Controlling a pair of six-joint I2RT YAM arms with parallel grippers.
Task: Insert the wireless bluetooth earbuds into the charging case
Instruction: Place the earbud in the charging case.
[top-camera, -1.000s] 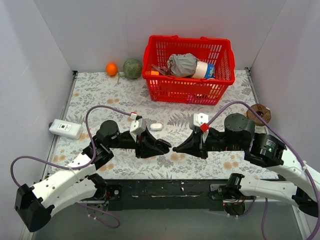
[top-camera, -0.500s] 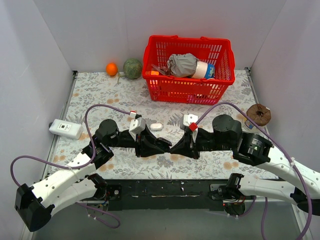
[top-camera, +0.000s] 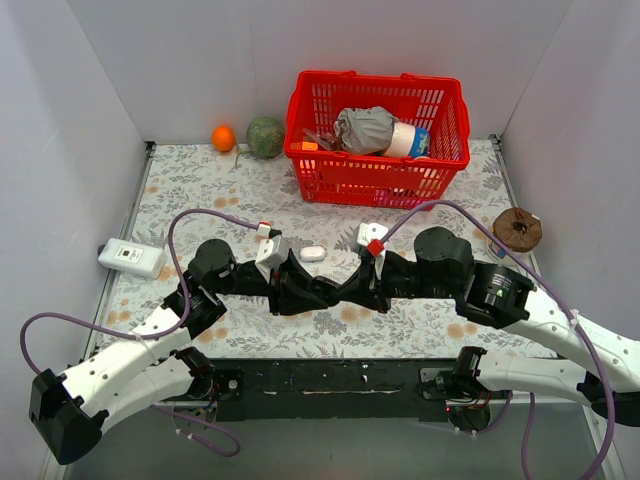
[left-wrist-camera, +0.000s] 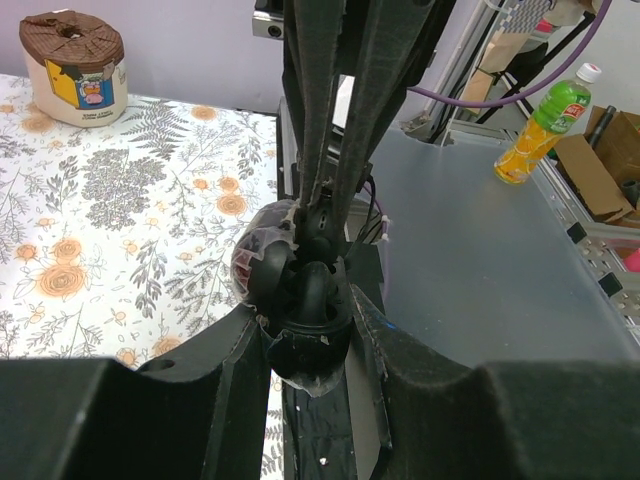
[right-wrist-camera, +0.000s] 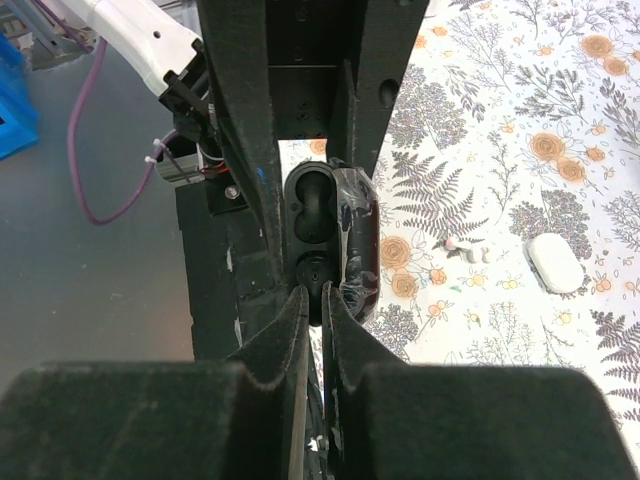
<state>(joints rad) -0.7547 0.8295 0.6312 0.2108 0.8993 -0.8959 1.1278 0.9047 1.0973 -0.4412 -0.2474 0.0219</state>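
Right jaws slid up to your charging case (right-wrist-camera: 320, 225).
Left jaws clamp it, lengthwise toward the right wrist, hidden overhead; right jaws near-closed, contents unclear.

The overhead view is bright and evenly lit from above, with only faint, soft shadows near its centre. Both wrist views are sharp mid-frame, but the black fingers (left-wrist-camera: 150, 420) along their bottom edges are blurred (too close to focus). Small glints mark the glossy charging case (right-wrist-camera: 330, 235).
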